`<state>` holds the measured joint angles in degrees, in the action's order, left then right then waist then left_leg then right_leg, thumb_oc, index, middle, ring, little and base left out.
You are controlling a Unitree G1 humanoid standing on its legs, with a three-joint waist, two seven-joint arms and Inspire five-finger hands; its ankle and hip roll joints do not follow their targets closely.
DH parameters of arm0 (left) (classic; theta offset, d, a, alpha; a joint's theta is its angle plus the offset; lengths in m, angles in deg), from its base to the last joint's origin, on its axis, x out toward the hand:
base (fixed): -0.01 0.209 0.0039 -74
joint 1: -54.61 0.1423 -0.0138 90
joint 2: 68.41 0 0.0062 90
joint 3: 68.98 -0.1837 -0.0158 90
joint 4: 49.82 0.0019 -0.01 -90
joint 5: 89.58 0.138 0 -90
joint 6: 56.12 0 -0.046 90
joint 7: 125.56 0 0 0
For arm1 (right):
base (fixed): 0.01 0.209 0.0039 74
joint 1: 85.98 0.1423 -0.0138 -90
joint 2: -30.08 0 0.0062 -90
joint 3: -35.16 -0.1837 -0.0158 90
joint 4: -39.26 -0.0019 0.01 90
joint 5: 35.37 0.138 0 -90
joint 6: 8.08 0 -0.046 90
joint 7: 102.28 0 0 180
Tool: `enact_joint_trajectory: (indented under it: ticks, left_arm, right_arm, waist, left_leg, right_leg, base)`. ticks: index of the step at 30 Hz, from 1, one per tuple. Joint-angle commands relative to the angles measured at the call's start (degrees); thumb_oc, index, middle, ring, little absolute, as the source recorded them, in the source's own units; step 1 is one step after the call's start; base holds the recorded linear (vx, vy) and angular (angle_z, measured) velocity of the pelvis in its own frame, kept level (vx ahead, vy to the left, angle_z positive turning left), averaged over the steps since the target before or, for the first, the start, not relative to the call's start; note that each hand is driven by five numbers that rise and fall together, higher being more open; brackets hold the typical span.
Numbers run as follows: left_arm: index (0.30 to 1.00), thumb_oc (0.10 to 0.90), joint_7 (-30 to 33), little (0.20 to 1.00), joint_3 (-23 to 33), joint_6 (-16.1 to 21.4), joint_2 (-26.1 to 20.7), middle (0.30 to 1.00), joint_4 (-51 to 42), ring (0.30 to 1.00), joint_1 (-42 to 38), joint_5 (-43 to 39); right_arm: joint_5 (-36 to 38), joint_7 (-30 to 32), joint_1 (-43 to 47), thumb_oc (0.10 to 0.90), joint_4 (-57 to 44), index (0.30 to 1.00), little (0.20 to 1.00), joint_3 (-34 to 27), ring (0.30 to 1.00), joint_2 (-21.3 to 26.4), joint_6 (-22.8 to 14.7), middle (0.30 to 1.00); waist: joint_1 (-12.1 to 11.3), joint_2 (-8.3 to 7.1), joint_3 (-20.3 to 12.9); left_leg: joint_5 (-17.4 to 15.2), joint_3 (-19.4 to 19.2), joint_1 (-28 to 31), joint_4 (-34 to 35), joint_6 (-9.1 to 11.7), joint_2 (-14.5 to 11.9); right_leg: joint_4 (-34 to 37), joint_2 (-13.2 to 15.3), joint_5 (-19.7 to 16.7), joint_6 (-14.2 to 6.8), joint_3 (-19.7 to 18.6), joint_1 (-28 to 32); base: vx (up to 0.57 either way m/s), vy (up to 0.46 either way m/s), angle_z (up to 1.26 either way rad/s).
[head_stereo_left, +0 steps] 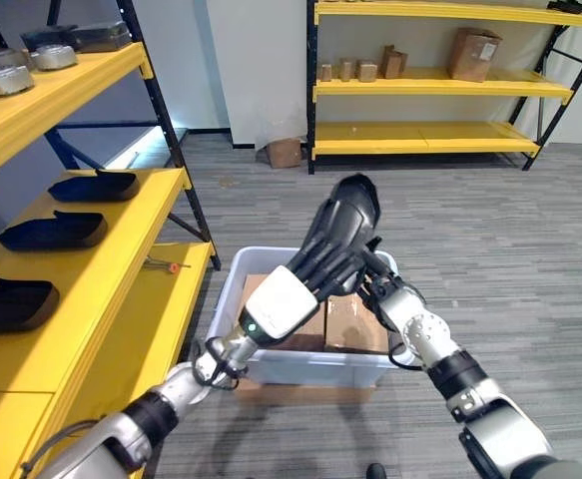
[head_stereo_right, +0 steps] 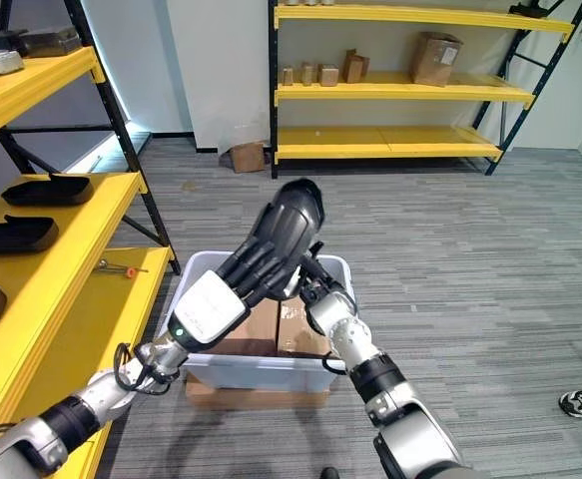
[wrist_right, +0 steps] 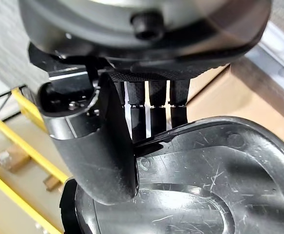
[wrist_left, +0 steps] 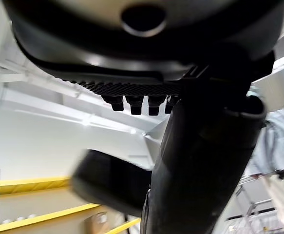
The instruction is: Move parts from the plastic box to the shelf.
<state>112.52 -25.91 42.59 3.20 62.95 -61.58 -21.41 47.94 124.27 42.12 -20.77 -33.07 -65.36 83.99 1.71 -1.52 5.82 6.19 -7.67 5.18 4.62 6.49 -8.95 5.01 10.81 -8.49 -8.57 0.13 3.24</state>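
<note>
Left eye view gives you the black part (head_stereo_left: 348, 215) raised above the plastic box (head_stereo_left: 233, 289), with only the right hand holding it. It is a long, dark, glossy shell; its long axis runs from low near the robot up and away, and the rounded end points toward the far shelf (head_stereo_left: 440, 85) at the back of the room. The left hand (head_stereo_left: 322, 261) has its fingers open at the lower part of the shell on the left side. The right hand (head_stereo_left: 375, 284) meets the part from underneath, on the right; in the right wrist view you see its thumb (wrist_right: 100, 146) pressed onto the scratched inner face of the part (wrist_right: 190, 180) and its fingers (wrist_right: 154, 105) curled behind the edge, so it pinches this edge. Below the part, the box holds brown cardboard boxes (head_stereo_left: 355, 324). On your left stands the yellow shelf (head_stereo_left: 121, 259), where three similar black parts (head_stereo_left: 56, 230) lie in a row on the middle board.
</note>
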Motion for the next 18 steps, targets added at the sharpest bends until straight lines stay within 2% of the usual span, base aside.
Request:
enact_joint_trajectory:
  ticks: [1, 9, 12, 18]
  left_arm:
    - [1.000, 0.900, 1.8, 1.000, -0.6, -0.9, 2.0, 1.000, 2.4, 1.000, -9.2, -1.7]
    - [1.000, 0.900, -0.7, 1.000, -4.9, -3.1, 5.6, 1.000, 4.5, 1.000, -11.6, 1.4]
    - [1.000, 0.900, -3.2, 1.000, -6.9, -6.3, 6.3, 1.000, 6.1, 1.000, -12.4, 2.1]
    - [1.000, 0.900, -3.3, 1.000, -7.0, -12.6, 5.6, 1.000, 9.4, 1.000, -12.6, -0.2]
  right_arm:
    - [-0.6, -7.8, 11.9, 0.400, 0.5, 0.300, 0.300, -2.1, 0.300, -0.6, -4.4, 0.300]
    - [-2.2, -17.4, 9.7, 0.400, 7.7, 0.300, 0.300, -0.9, 0.300, -4.3, -4.9, 0.300]
    - [-3.9, -20.9, 7.9, 0.400, 8.7, 0.300, 0.300, 0.0, 0.300, -5.3, -5.3, 0.300]
    - [-5.2, -23.2, 5.4, 0.400, 8.6, 0.300, 0.300, 0.8, 0.300, -5.2, -5.7, 0.300]
  waist:
    - [-0.2, 0.26, -2.7]
    - [0.6, 0.94, -2.4]
    - [1.3, 1.26, -2.3]
    - [1.8, 1.65, -2.4]
  left_leg:
    - [-3.4, 2.1, 1.8, 0.4, -2.6, 1.8]
    - [-3.6, 1.7, 2.0, 0.4, -2.6, 1.7]
    - [-3.8, 1.1, 2.1, 0.4, -2.6, 1.6]
    - [-3.8, 0.7, 2.3, 0.4, -2.6, 1.6]
  right_leg:
    - [-0.7, -1.4, 2.5, 0.6, 0.5, 2.5]
    - [-0.6, -1.4, 2.8, 0.4, 0.4, 2.6]
    - [-0.7, -1.3, 2.9, 0.3, 0.3, 2.4]
    - [-0.6, -1.2, 2.9, 0.1, 0.0, 2.6]
  base:
    - [0.00, 0.000, 0.00]
    - [0.00, 0.000, 0.00]
    - [0.00, 0.027, -0.12]
    - [0.00, 0.012, -0.03]
